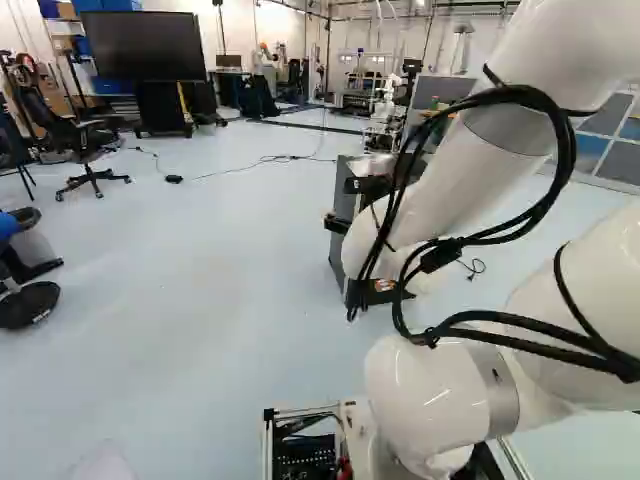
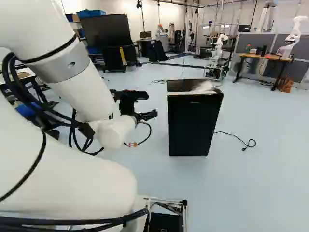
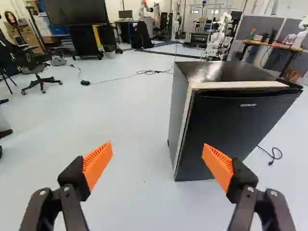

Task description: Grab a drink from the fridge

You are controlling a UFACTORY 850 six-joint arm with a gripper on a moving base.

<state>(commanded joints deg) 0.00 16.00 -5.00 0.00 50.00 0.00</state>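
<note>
Clock reference: 12 is straight ahead of the gripper [image 2: 147, 105]. My gripper is open; its orange pads [image 3: 97, 164] stand wide apart with nothing between them. The fridge [image 3: 233, 132] stands upright on the floor [image 3: 130, 115] at 1 o'clock, near the gripper and not touching it. I locate the power cord [image 3: 275, 155] beyond the fridge, between 1 and 2 o'clock, and the office chair [image 3: 38, 72] at 11 o'clock, well apart.
</note>
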